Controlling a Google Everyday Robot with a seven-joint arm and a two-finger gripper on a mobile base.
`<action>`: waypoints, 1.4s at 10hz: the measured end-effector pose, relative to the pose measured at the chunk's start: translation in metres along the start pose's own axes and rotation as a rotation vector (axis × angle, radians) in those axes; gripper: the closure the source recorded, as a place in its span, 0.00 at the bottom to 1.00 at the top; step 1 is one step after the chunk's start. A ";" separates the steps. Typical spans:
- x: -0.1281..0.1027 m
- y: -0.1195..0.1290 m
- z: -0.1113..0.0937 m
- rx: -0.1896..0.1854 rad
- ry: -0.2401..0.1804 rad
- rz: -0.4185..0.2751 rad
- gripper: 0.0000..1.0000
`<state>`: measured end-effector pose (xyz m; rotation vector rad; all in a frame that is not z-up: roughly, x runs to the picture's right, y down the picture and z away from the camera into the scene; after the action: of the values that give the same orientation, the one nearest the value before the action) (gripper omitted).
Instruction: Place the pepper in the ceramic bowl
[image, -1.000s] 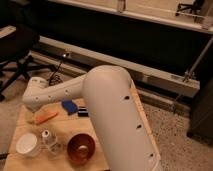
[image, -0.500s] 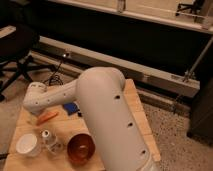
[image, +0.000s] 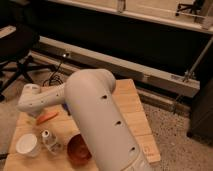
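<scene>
far left of the ceramic bowl (image: 79, 148) a white cup (image: 27, 145) stands on the wooden surface (image: 131, 107). up-left of the bowl hangs the end effector (image: 29, 104); released or clenched, i cannot tell. the pepper (image: 47, 117) lies just below it, outside the bowl.

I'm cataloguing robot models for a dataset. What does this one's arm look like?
The arm is thick, rounded and off-white, with a row of small dark holes along its big segment, narrowing to a slimmer forearm. Its gripper, at that slim end above the wooden table, is mostly hidden.
</scene>
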<state>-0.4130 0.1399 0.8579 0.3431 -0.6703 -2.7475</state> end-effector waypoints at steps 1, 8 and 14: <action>-0.001 0.002 0.002 0.000 -0.011 -0.001 0.52; -0.030 0.021 0.011 -0.009 -0.090 0.009 0.63; -0.024 0.035 0.007 0.004 -0.072 0.042 0.63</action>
<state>-0.3847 0.1212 0.8845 0.2293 -0.6931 -2.7298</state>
